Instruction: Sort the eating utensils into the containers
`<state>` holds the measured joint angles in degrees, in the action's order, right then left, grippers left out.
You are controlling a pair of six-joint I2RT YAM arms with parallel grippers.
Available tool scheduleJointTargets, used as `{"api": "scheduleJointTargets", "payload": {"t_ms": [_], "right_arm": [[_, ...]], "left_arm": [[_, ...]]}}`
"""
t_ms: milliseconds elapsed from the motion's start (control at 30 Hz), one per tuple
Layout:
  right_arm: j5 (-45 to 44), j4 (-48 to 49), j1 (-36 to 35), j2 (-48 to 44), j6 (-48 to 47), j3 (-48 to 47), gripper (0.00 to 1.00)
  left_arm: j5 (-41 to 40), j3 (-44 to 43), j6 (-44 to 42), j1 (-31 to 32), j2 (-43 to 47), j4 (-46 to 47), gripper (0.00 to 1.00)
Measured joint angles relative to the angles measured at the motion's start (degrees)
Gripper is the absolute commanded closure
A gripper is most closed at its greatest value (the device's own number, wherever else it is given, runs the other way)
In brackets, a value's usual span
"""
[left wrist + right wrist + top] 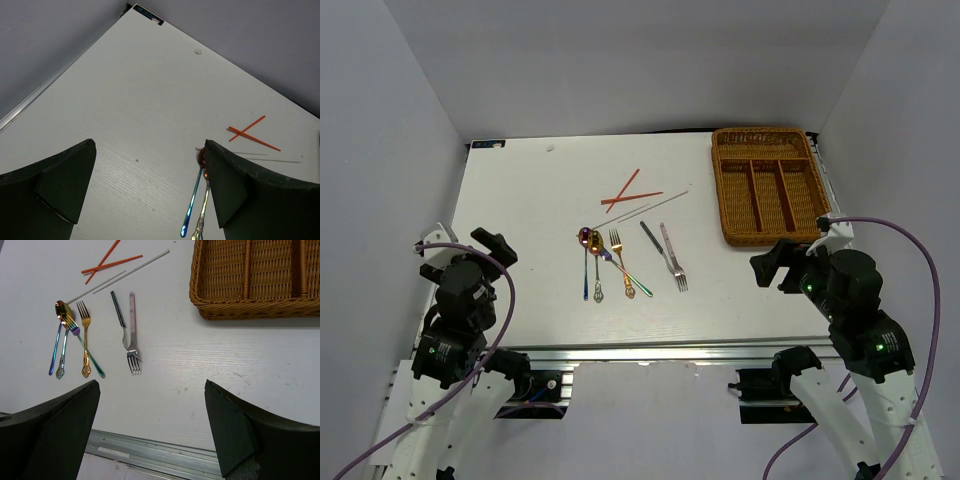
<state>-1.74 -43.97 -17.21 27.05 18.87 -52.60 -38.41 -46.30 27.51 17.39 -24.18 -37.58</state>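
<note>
Tabletop (pixel 530 190): white; it carries every utensil, all lying loose near its middle.
Tray (pixel 719 195): brown wicker, at the far right corner, well apart from the cutlery. No utensil shows in any slot, so the sorting looks not yet begun and every piece is left to move.
Right hand (pixel 151 405): spread wide, gripping and touching nothing; it hangs in front of the tray, right of the cutlery.
Left hand (pixel 149 165): likewise spread wide and empty, over bare tabletop left of the spoons.
Silver chopsticks (pixel 131 272): two, roughly in line, just nearer than the red pair.
Red chopsticks (pixel 112 263): crossed, farthest from the arms.
Spoons (pixel 56 347): leftmost, bowls together.
Gold fork (pixel 86 337): beside them, an iridescent piece slanting across it.
Silver fork (pixel 132 325): rightmost.
Knife (pixel 118 311): dark-handled, touching the silver fork.
</note>
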Motion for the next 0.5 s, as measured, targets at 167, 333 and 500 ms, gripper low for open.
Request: {"api": "scheduleJointTargets", "payload": {"t_ms": [167, 333, 500], "right_arm": [[0.04, 0.39, 0.0, 0.0, 0.0, 0.28, 0.11], [1.03, 1.57, 0.0, -0.07, -0.02, 2.71, 0.11], [7.02, 4.92, 0.0, 2.86, -0.07, 4.13, 0.11]], "left_arm": [[0.0, 0.0, 0.0, 0.0, -0.22, 0.0, 0.02], [0.0, 0.11, -0.02, 0.0, -0.85, 0.0, 0.02], [-0.07, 0.26, 0.0, 0.0, -2.14, 0.11, 0.02]]}}
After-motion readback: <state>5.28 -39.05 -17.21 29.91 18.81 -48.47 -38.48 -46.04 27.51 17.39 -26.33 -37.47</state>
